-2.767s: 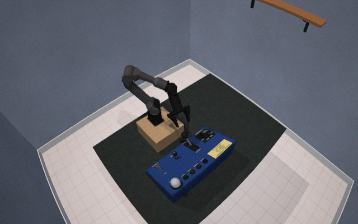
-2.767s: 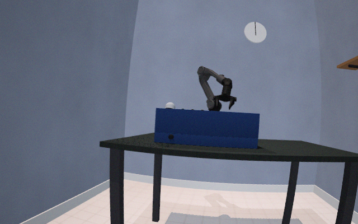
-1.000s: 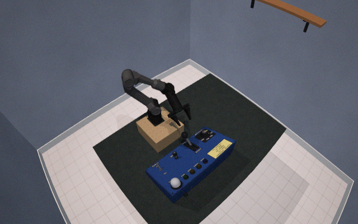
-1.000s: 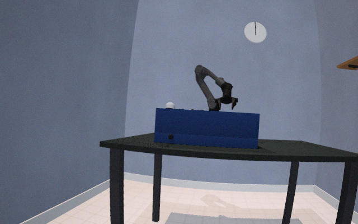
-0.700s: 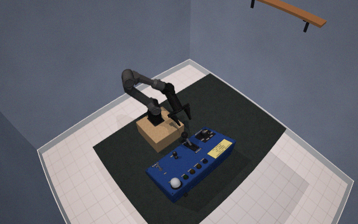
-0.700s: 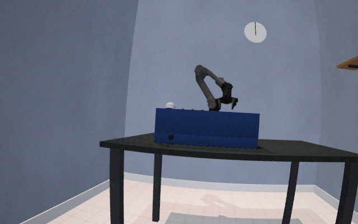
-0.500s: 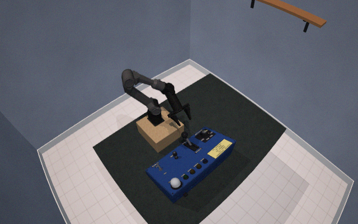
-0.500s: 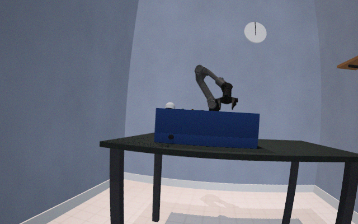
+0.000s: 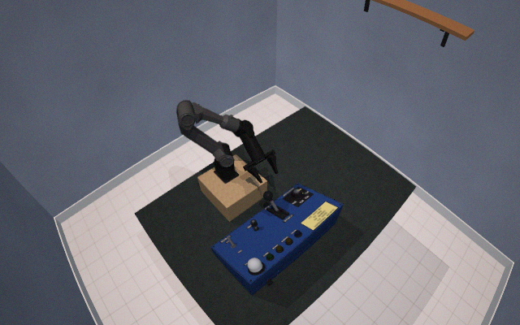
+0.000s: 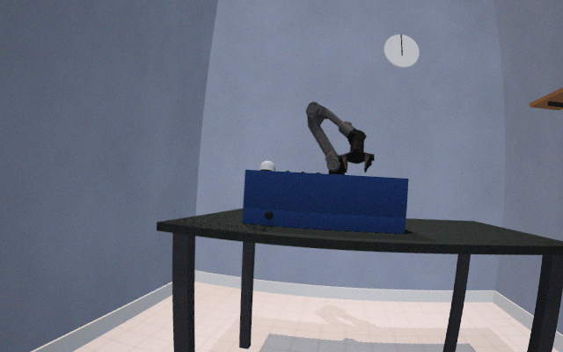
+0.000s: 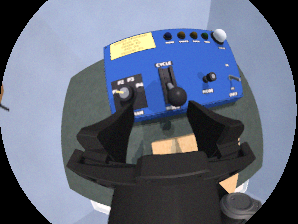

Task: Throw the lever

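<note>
The blue console (image 9: 278, 233) stands on the dark mat. Its lever, a grey shaft with a black ball knob (image 9: 268, 196), rises from a slot near the console's back edge; in the wrist view the lever (image 11: 172, 92) sits mid-panel. My gripper (image 9: 266, 167) is open and empty. It hangs in the air above and behind the lever knob, over the edge of the tan base box, apart from the console. In the wrist view both fingers frame the lever from a distance. From the exterior view the gripper (image 10: 361, 162) shows just above the console's top edge.
The panel also carries a white dome button (image 9: 255, 265), a row of small round buttons (image 9: 283, 244), a small joystick (image 9: 254, 224), a toggle switch (image 9: 231, 241), a rotary selector knob and a yellow label (image 9: 319, 214). The tan box (image 9: 231, 189) holds my arm's base.
</note>
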`<action>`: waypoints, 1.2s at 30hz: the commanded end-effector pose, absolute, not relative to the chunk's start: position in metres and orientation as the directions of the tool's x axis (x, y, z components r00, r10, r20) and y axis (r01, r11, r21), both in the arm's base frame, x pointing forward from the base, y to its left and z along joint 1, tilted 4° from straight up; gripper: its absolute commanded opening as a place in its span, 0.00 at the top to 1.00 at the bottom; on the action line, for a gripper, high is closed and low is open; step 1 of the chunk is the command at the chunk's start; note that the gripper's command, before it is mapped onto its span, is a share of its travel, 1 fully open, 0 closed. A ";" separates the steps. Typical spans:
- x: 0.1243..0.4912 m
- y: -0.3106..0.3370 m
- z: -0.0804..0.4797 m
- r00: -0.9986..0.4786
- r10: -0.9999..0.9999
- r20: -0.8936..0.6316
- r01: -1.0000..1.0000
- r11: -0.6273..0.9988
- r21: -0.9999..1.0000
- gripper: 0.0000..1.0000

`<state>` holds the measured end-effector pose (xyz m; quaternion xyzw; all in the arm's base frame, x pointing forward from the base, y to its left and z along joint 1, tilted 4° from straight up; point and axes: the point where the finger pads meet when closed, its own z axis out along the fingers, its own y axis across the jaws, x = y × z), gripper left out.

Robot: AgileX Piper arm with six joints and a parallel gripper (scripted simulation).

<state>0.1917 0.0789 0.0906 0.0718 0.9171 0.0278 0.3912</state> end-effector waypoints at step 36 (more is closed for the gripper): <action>0.202 0.056 0.097 -0.823 0.100 -0.559 0.131 0.991 -0.016 0.00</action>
